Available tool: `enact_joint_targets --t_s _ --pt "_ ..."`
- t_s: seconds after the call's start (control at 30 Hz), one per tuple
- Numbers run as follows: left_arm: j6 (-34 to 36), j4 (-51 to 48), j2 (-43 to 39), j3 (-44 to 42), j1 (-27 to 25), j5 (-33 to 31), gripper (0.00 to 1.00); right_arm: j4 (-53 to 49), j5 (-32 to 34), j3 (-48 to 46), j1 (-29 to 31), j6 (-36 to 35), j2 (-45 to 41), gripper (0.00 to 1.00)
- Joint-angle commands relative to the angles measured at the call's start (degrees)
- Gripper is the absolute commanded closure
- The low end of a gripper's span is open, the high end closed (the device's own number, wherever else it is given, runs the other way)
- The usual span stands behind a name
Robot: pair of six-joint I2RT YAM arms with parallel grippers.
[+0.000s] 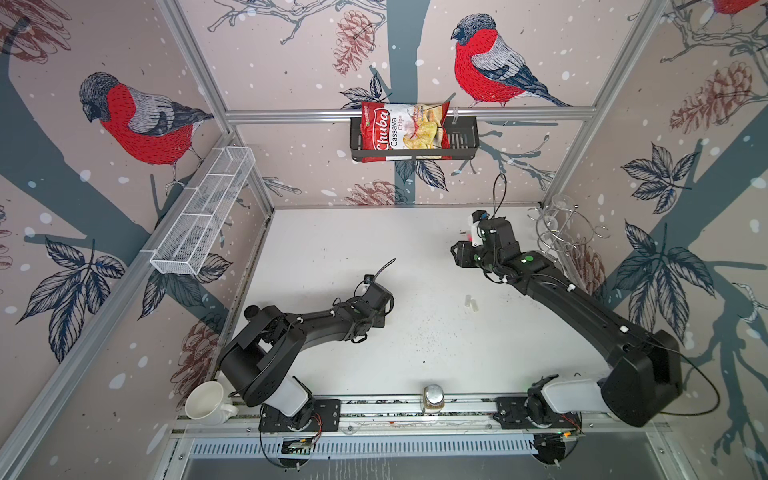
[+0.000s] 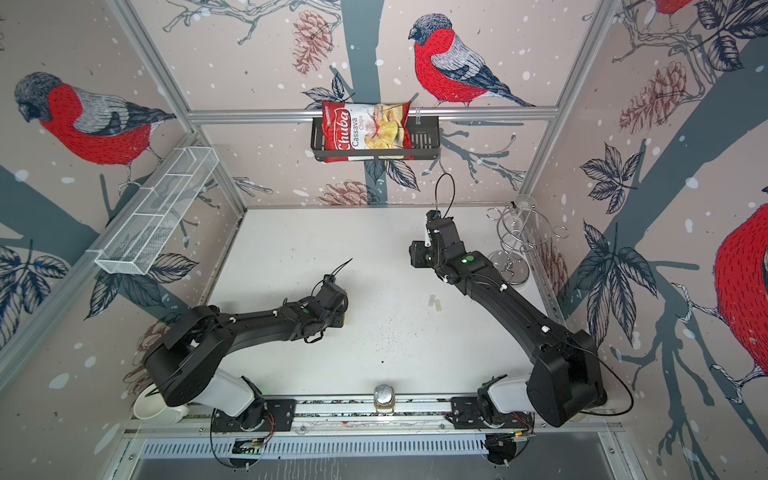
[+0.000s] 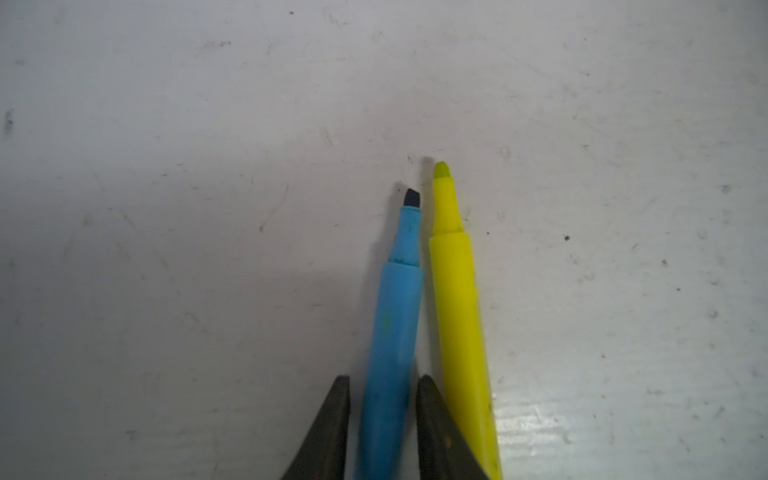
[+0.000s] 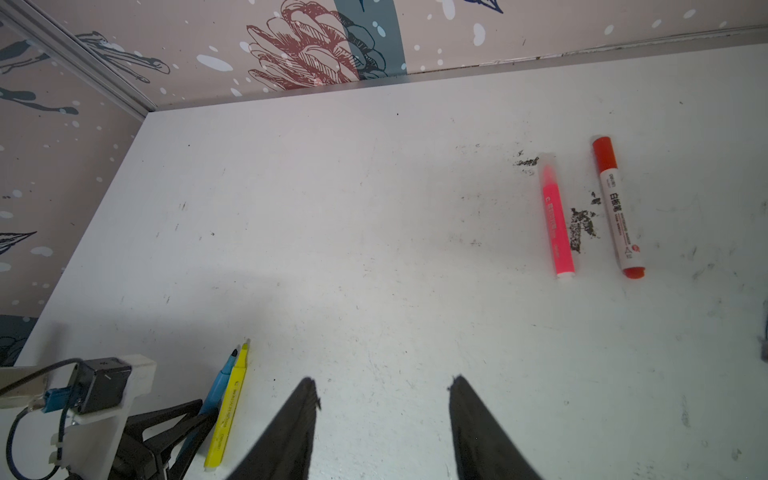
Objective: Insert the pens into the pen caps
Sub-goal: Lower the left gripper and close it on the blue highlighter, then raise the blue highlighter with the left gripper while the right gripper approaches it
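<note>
Straddling: left tool (image 3: pixel 383 379) is flanking slim blue plastic marker (image 3: pixel 395 316), unclamped.
Right tool (image 4: pixel 383 380): is hanging released.
Handling: seemingly light, stiff, slick; hold mid-barrel.

Our left tool (image 3: pixel 383 378) reaches low, jaws narrowly parted; our right tool (image 4: pixel 383 379) hangs higher, jaws spread wide.

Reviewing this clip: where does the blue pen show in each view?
Both top views: not visible; the left arm covers that spot.
Left wrist: blue pen between the left gripper jaws, yellow pen alongside.
Right wrist: blue pen by the left gripper, beside the yellow pen.
Shared landmark: the yellow pen.
</note>
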Motion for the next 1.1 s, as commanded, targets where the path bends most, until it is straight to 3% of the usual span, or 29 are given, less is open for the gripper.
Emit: enact_joint_targets --t_s 0.0,0.17,0.43,0.77,1.07 --pt "0.4 -5.4 0.7 -0.1 -0.2 2.2 0.77 1.9 -0.4 -0.3 -0.2 0.8 -0.8 0.47" --pt "0.5 -5.1 -0.1 -0.7 -0.4 2.8 0.85 2.2 -0.9 -0.6 -0.4 1.0 -1.4 0.47" --pt "0.7 0.1 -7.3 -4.1 -0.2 5.3 0.86 2.6 -3.5 -1.6 -0.4 0.6 -2.6 0.47" --pt "0.9 4.9 -21.2 -8.9 0.3 5.8 0.85 8.3 -15.6 -5.8 -0.2 0.5 -6.0 0.45" --pt "1.8 20.3 -35.9 -18.0 0.3 12.4 0.84 17.2 -29.6 -10.9 4.0 1.3 -8.4 0.42"
